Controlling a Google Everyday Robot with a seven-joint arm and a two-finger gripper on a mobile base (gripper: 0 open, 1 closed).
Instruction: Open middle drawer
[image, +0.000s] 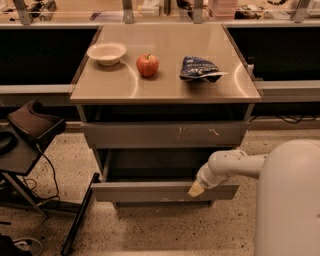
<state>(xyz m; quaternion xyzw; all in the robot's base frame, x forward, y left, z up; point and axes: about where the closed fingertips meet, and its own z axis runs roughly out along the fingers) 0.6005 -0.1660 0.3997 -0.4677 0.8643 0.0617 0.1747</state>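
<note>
From where I stand, the middle drawer sits low in the cabinet, its plain grey front standing well forward of the frame, with the dark hollow of its box showing behind it. The taller scratched front above it sits further back. The robot's pale arm reaches in from the right, and the gripper rests at the upper edge of the drawer's front, toward its right end. It touches the panel, but I cannot tell how wide it is set, or whether it clasps the lip or only hooks it. I judge the pull to be well under way, perhaps near its end, since a good share of the box is already exposed. The next move calls for a straight draw toward the robot's body, kept level because the hold is off-centre and the drawer could skew on its runners, then a clean release. The bowl, apple and crumpled bag on the top play no part.
</note>
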